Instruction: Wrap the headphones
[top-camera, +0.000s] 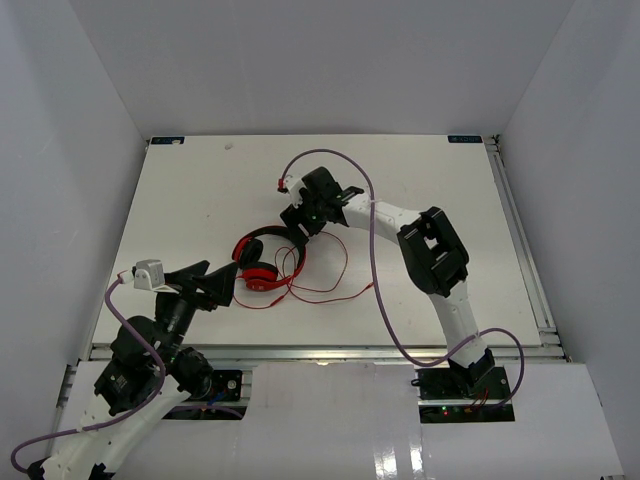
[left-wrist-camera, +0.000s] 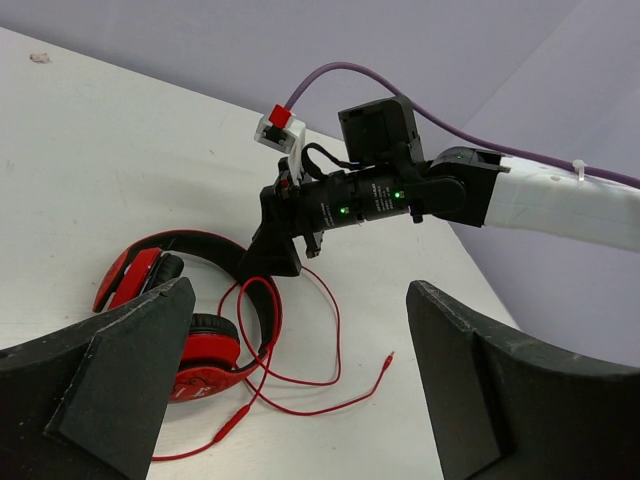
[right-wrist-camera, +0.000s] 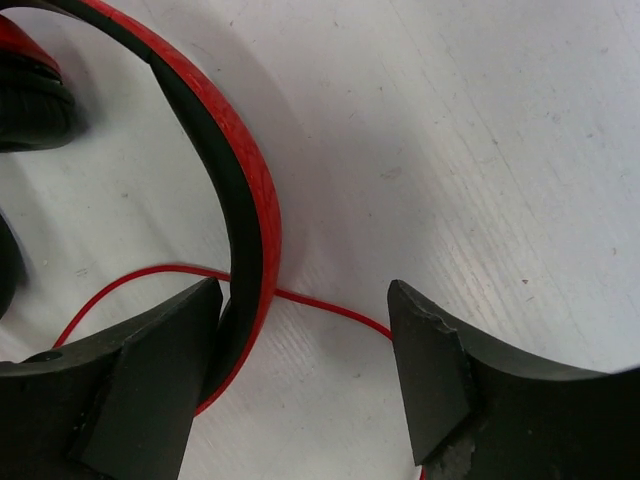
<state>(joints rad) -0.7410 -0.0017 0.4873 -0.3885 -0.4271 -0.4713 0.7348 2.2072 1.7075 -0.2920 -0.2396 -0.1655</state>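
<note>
The red headphones (top-camera: 262, 279) lie flat on the white table, left of centre. Their thin red cord (top-camera: 330, 285) loops loosely to the right and ends in a small plug (top-camera: 372, 286). My left gripper (top-camera: 222, 283) is open and empty, hovering just left of the ear cups (left-wrist-camera: 205, 365); the cord (left-wrist-camera: 335, 330) and plug (left-wrist-camera: 388, 357) lie between its fingers' lines of sight. My right gripper (top-camera: 296, 232) is open and low at the headband's far end. In the right wrist view the headband (right-wrist-camera: 262, 200) and cord (right-wrist-camera: 330, 307) pass between its fingers (right-wrist-camera: 150, 370), the band close against the left one.
The right arm (top-camera: 430, 250) reaches across the table's right half, trailing a thick purple cable (top-camera: 372, 230). White walls close in the table's left, far and right sides. A rail (top-camera: 320, 350) runs along the near edge.
</note>
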